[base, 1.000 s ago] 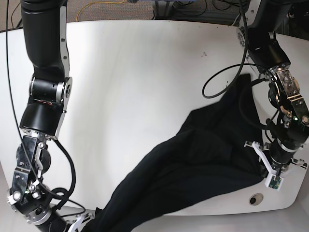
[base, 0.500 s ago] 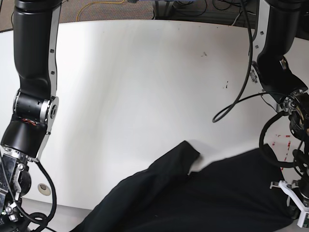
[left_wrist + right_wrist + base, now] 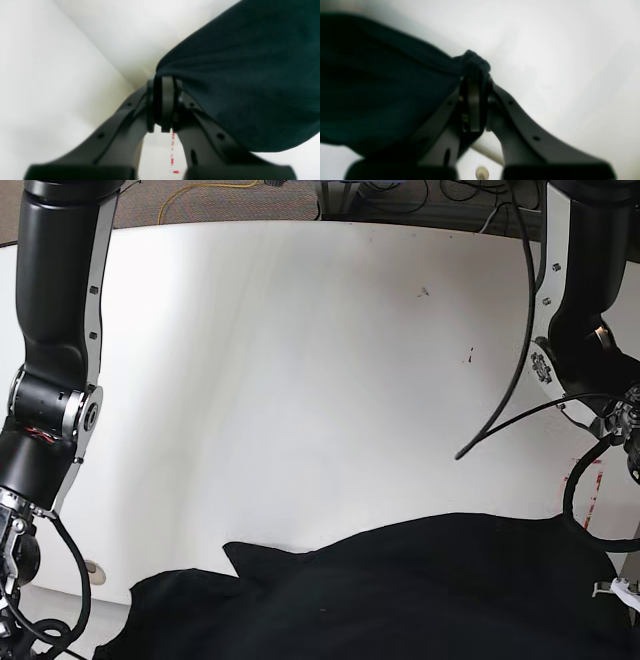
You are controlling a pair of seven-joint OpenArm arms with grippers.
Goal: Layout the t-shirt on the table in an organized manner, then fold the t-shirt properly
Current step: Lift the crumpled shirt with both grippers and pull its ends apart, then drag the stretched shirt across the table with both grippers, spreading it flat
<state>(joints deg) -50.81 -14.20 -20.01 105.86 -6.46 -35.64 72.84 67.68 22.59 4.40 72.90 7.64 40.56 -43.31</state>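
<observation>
The black t-shirt (image 3: 400, 590) is held up, stretched between my grippers over the near edge of the white table (image 3: 300, 360), and its lower part runs out of the base view. In the left wrist view my left gripper (image 3: 163, 100) is shut on an edge of the t-shirt (image 3: 250, 75), and the cloth hangs off to the right. In the right wrist view my right gripper (image 3: 473, 100) is shut on a bunched corner of the t-shirt (image 3: 382, 87), and the cloth spreads to the left. Both grippers are below the base view's frame.
My arms stand at the left (image 3: 55, 330) and right (image 3: 585, 330) sides of the base view. A black cable (image 3: 520, 380) hangs from the right-hand one. The table carries a red mark (image 3: 597, 480), dark specks (image 3: 423, 291) and a grommet hole (image 3: 92, 565).
Both arms have drawn back toward the near edge and apart. The t-shirt went with them, from a slanted hanging bunch at the right to a wide band along the front.
</observation>
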